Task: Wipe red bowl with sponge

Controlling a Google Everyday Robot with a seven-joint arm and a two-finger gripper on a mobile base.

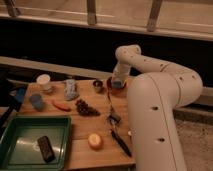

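Observation:
The red bowl (pixel 123 90) sits at the back right of the wooden table (pixel 80 130); only part of its orange-red rim shows beside the arm. My gripper (pixel 116 83) reaches down from the white arm onto the bowl. A light-blue chunk, the sponge (pixel 116 85), shows right at the gripper's tip, at or inside the bowl. The arm hides the rest of the bowl.
A small dark cup (pixel 98 86) stands just left of the bowl. Grapes (pixel 86 107), a red-orange vegetable (pixel 61 105), a crumpled bottle (pixel 70 89), a white cup (pixel 43 81), a blue cup (pixel 36 101), an orange fruit (pixel 95 141) and dark utensils (pixel 118 134) lie around. A green tray (pixel 15 127) holds a dark block (pixel 46 148).

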